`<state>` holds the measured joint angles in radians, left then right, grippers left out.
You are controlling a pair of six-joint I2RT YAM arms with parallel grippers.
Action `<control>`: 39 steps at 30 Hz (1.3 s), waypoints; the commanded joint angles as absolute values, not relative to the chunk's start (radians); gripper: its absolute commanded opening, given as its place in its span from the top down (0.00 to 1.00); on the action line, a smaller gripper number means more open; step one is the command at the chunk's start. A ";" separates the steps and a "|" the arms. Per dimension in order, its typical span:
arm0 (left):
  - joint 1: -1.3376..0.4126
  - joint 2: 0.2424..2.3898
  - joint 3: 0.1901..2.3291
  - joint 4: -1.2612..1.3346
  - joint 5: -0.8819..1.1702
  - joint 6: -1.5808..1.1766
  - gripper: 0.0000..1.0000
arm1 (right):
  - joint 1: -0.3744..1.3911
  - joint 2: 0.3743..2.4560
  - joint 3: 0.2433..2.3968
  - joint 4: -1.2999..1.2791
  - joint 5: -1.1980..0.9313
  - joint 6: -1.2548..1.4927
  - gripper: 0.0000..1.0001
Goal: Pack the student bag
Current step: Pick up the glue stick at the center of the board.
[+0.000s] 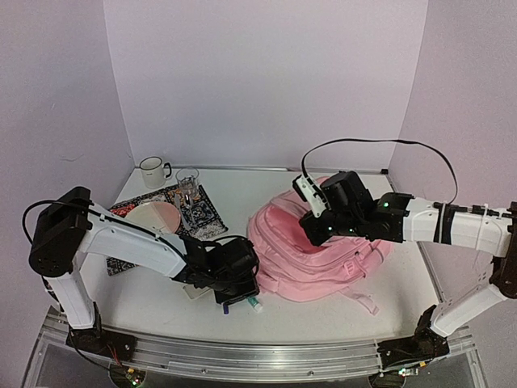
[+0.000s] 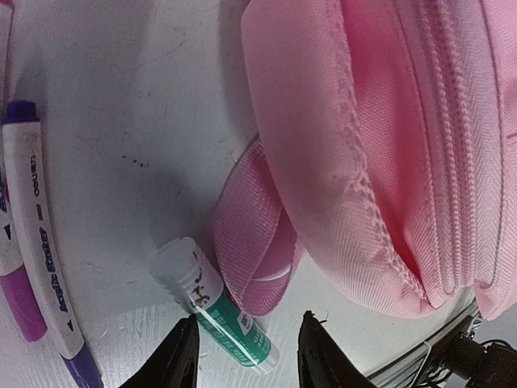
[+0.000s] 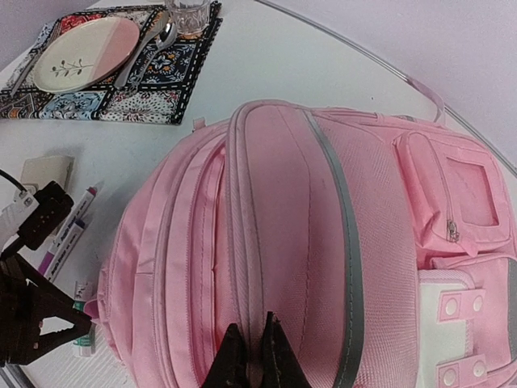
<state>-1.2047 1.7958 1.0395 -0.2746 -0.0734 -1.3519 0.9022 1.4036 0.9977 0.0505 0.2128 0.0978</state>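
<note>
The student bag [image 1: 323,263] [image 3: 307,226], pink with grey trim, lies at the table's middle right. My right gripper [image 1: 317,233] [image 3: 252,356] rests on its top, shut with a ridge of fabric by a zip seam pinched between the tips. My left gripper [image 1: 238,295] [image 2: 252,356] hangs low over the table at the bag's left edge [image 2: 388,145], open. A green and white glue stick [image 2: 218,311] [image 1: 255,305] lies between its fingers, beside a pink strap loop [image 2: 250,250]. The left finger is close against the stick; the right finger stands apart from it.
Purple and white markers [image 2: 36,242] [image 3: 69,230] lie left of the glue stick. A beige pad [image 3: 44,171] lies nearby. At the back left, a patterned placemat [image 1: 202,214] carries a plate [image 1: 152,216], spoon and glass [image 1: 187,182]; a mug [image 1: 152,171] stands behind.
</note>
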 commanded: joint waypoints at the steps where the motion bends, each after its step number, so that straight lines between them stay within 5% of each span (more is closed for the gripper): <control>1: -1.222 1.805 1.084 -0.292 -0.135 -1.470 0.58 | 0.925 1.354 1.047 0.132 0.152 0.086 1.00; 28: -1.176 1.921 1.245 -0.642 -0.223 -1.405 0.77 | 0.924 1.346 1.047 0.149 0.104 0.042 1.00; 39: -1.123 1.887 1.320 -0.636 -0.258 -1.259 0.94 | 0.925 1.375 1.044 0.167 0.175 0.036 1.00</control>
